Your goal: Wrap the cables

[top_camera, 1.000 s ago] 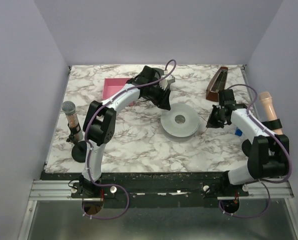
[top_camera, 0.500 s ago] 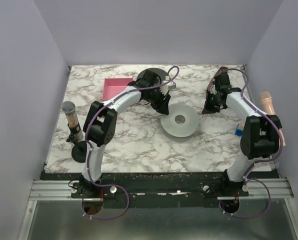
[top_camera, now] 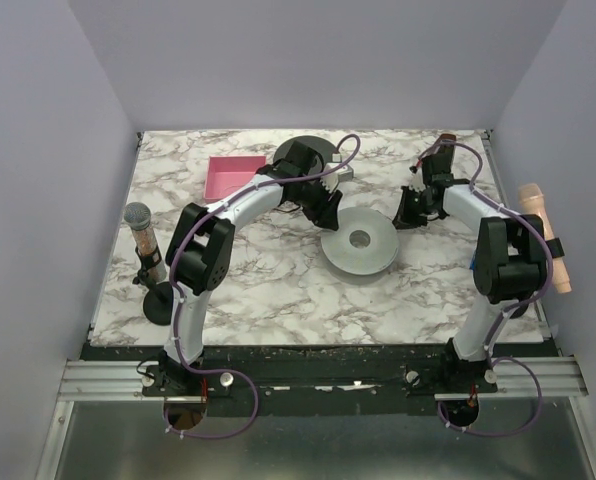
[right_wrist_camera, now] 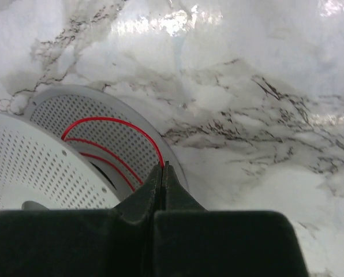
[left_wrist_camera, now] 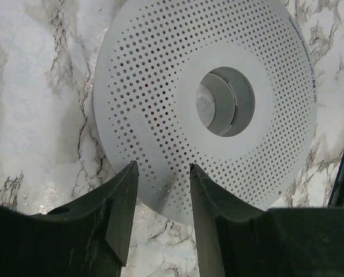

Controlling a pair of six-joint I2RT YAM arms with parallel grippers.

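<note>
**Top view.** A grey perforated spool (top_camera: 359, 240) is laid flat near the middle of the marble table (top_camera: 258, 290). The left gripper (top_camera: 328, 206) is placed at the spool's far left rim and the right gripper (top_camera: 410, 210) just off its far right rim. A pink tray (top_camera: 228, 175) is seen at the far left of the table and a microphone (top_camera: 139, 226) on a stand at the left edge. The cable is too thin to be made out here.

**Left wrist view.** The left gripper (left_wrist_camera: 163, 173) is shown with its jaws parted, and the spool's (left_wrist_camera: 154, 86) near rim is seen in the gap between them. Whether the fingers (left_wrist_camera: 126, 196) touch the rim cannot be told.

**Right wrist view.** The right gripper (right_wrist_camera: 162, 167) is shown fully closed, with the end of the red cable (right_wrist_camera: 111, 119) pinched at its tips. From there the cable is carried in an arc over the spool's (right_wrist_camera: 45, 161) lower flange, and further red loops are tucked under the upper flange, around the core
</note>
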